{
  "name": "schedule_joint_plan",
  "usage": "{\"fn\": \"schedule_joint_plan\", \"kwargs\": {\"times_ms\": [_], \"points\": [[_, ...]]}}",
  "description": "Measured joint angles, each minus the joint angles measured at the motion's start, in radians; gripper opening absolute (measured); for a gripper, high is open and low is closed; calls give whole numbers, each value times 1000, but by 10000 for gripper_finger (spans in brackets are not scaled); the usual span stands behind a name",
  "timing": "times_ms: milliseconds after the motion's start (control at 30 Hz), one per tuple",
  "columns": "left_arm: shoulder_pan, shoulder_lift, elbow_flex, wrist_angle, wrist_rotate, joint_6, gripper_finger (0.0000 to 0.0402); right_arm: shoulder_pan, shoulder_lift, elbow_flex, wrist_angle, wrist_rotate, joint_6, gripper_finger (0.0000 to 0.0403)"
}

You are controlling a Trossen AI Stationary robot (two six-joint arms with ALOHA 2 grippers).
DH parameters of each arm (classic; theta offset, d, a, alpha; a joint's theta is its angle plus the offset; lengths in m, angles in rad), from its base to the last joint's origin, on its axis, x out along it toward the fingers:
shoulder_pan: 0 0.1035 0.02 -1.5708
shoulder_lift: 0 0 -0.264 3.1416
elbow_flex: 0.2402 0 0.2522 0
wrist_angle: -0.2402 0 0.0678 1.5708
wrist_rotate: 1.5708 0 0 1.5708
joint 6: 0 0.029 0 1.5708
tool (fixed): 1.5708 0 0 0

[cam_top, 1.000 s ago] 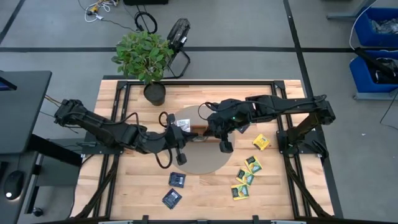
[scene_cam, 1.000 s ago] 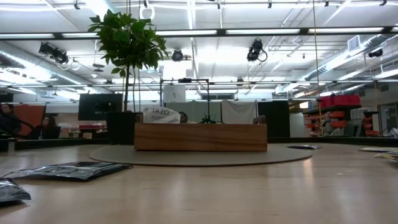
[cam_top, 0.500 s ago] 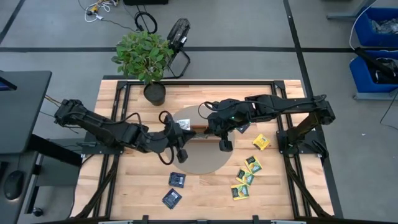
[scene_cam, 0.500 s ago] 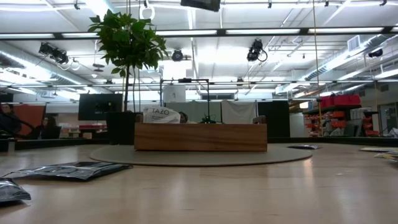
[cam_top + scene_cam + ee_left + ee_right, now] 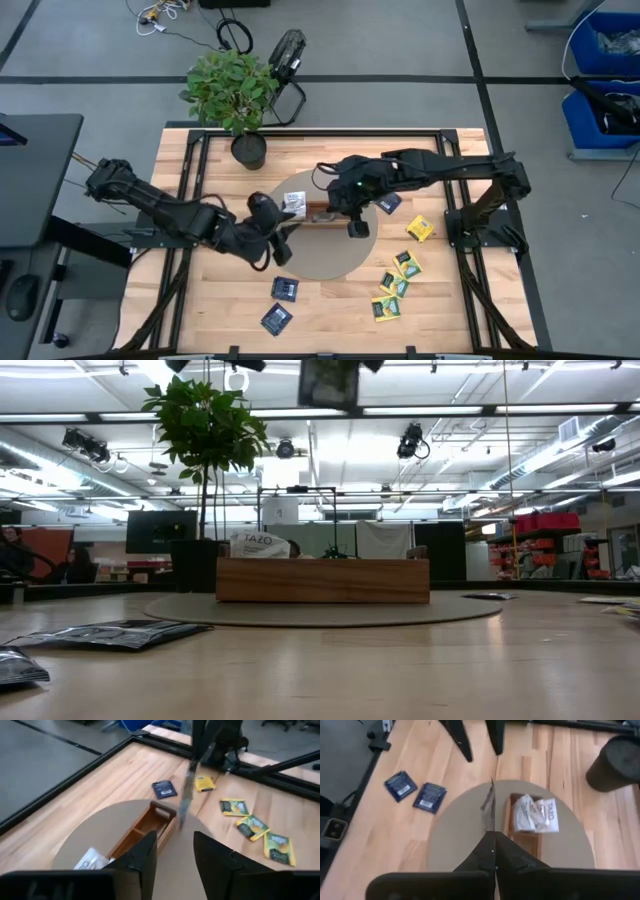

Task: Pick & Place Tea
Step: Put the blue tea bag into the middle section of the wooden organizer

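Note:
The tea is many small square packets. A dark one (image 5: pixel 328 382) hangs from my right gripper (image 5: pixel 357 229), which is shut on it above the right end of the wooden tray (image 5: pixel 318 212). That packet shows edge-on in the right wrist view (image 5: pixel 489 807). White packets (image 5: pixel 535 812) lie in the tray's left compartment. Dark blue packets (image 5: pixel 285 289) and yellow-green ones (image 5: pixel 395 285) lie flat on the table. My left gripper (image 5: pixel 175 865) is open and holds nothing. It hangs over the near left part of the round mat (image 5: pixel 330 262). My right gripper pinches the dark packet's upper edge (image 5: pixel 490 827) between its two shut fingers. The fingers slant down from the table's right side. The packet hangs below the fingers (image 5: pixel 199 742), clear of the tray and the mat.
A potted plant (image 5: pixel 235 95) stands at the far left of the table. One yellow packet (image 5: pixel 419 228) and one dark blue packet (image 5: pixel 388 203) lie right of the mat. Black frame rails (image 5: pixel 470 215) run along both sides.
My right gripper has come down and gone a little toward the table's left with the dark packet, which has sunk into the top of the low view. My left gripper has turned at the wrist and shifted slightly over the mat.

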State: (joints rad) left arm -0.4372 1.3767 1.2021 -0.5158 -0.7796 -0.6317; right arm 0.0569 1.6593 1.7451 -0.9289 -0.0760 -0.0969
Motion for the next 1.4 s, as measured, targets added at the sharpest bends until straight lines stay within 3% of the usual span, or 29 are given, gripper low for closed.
{"fn": "schedule_joint_plan", "kwargs": {"times_ms": [133,600,1000,1400], "points": [[-28,-8,-1,-82,-35,-96,134,-38,43,0,14,-67,-22,0],[-90,-33,0,-241,-75,-253,133,-137,201,0,21,-70,-88,0],[-124,-33,0,-312,-97,-381,133,-212,198,-129,147,-146,-57,0],[-120,-33,0,-323,-101,-387,133,-212,189,-255,273,-176,-30,0]]}}
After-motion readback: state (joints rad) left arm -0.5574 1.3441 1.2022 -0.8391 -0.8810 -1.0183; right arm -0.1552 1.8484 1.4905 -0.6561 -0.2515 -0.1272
